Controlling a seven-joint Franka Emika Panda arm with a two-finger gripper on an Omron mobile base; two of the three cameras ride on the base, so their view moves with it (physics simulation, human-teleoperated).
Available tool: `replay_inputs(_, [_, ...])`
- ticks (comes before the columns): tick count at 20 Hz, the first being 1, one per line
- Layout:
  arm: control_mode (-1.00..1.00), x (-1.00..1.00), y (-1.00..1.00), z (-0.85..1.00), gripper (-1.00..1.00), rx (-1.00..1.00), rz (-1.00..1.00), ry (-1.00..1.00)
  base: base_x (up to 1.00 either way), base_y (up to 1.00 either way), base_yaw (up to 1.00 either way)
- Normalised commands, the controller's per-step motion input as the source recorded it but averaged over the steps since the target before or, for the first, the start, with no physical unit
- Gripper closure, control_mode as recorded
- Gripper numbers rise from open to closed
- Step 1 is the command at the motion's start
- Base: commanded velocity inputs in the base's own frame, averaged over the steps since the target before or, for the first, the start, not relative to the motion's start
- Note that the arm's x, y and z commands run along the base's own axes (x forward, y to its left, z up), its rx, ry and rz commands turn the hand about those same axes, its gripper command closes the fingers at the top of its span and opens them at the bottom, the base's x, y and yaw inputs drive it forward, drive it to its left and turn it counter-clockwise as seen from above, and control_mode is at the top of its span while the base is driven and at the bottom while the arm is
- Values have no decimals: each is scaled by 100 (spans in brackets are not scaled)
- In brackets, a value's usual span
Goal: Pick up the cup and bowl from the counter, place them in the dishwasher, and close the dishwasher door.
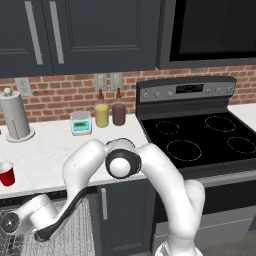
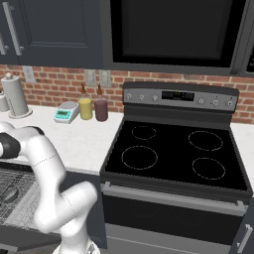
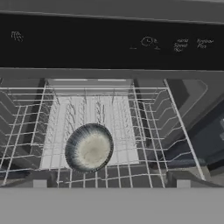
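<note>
The dark blue bowl [image 3: 89, 147] lies tilted in the dishwasher's wire rack [image 3: 173, 127], resting against the tines. My gripper [image 3: 111, 183] hovers just above it, open, its fingertips [image 3: 39, 182] spread wide with nothing between them. The arm bends down from the counter [image 1: 50, 150] into the open dishwasher [image 1: 75, 235] at the lower left. The red cup [image 1: 6, 174] stands upright on the counter near its front edge, far left. The dishwasher door [image 2: 25, 239] is folded down, and its black control strip [image 3: 109, 43] runs across the top of the hand view.
A paper towel roll [image 1: 15, 117], a teal-faced scale [image 1: 80, 123], a yellow jar [image 1: 101, 114] and a maroon jar [image 1: 118, 113] stand at the back of the counter. The black stovetop [image 1: 200, 135] lies to the right. A navy cabinet door [image 1: 120, 215] sits beside the dishwasher.
</note>
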Motion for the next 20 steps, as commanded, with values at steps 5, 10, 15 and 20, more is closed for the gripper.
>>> replay_inputs(5, [-100, -29, 0, 98, -100, 8, 4, -1, 0, 0, 0])
replay_inputs(10, [-100, -5, -1, 84, -100, 7, 10, 0, 0, 0, 0])
replay_inputs(15, [-100, 0, 0, 91, -100, 4, 13, 5, 0, 0, 0])
replay_inputs(20, [-100, 14, -2, 80, -100, 4, 16, 13, 0, 0, 0])
